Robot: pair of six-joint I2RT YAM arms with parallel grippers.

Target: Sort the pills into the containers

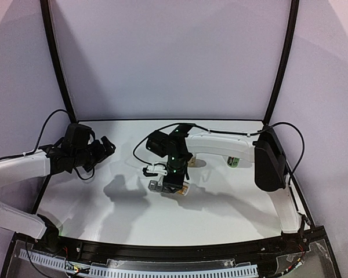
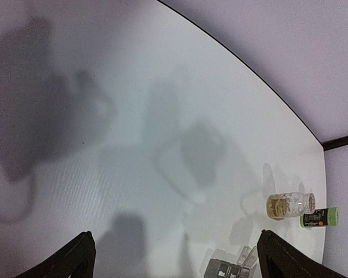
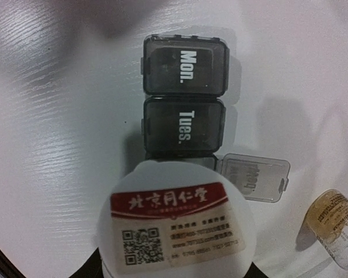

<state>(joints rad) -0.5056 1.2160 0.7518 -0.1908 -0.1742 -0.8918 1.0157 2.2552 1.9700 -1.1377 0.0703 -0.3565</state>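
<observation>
Right up against the right wrist camera sits a white bottle [image 3: 175, 229], its round body filling the lower middle of that view, with a red-banded label and a QR code facing us. It hangs off the bench [image 1: 104, 214] in the right gripper [image 1: 173, 180], which is closed on it. The fingers themselves are almost wholly hidden behind the bottle, only dark slivers showing at either side.

Directly beneath it lie the containers [image 3: 184, 98], out in the middle of the bench. The Mon. compartment [image 3: 184, 63] is farthest from the bottle with its lid down, and the Tues. compartment [image 3: 184, 126] is next, lid down as well. The third compartment is mostly covered by the white bottle, but its clear lid [image 3: 254, 176] is flipped out flat to the side. What is inside that compartment cannot be made out.

Over to the side, a clear bottle [image 3: 335, 229] with yellowish contents lies on the bench, near the containers but not touching them. From the left wrist view, a green bottle [image 2: 320, 217] lies just beside it on its side, black label showing.

Now the left arm: it is well off to the left edge of the bench, away from the containers. The left gripper [image 2: 175, 243] is spread wide, with one dark finger at each lower corner of its view. Bare white bench and shadows sit between them, with the end of the containers showing beside the right-hand finger.
</observation>
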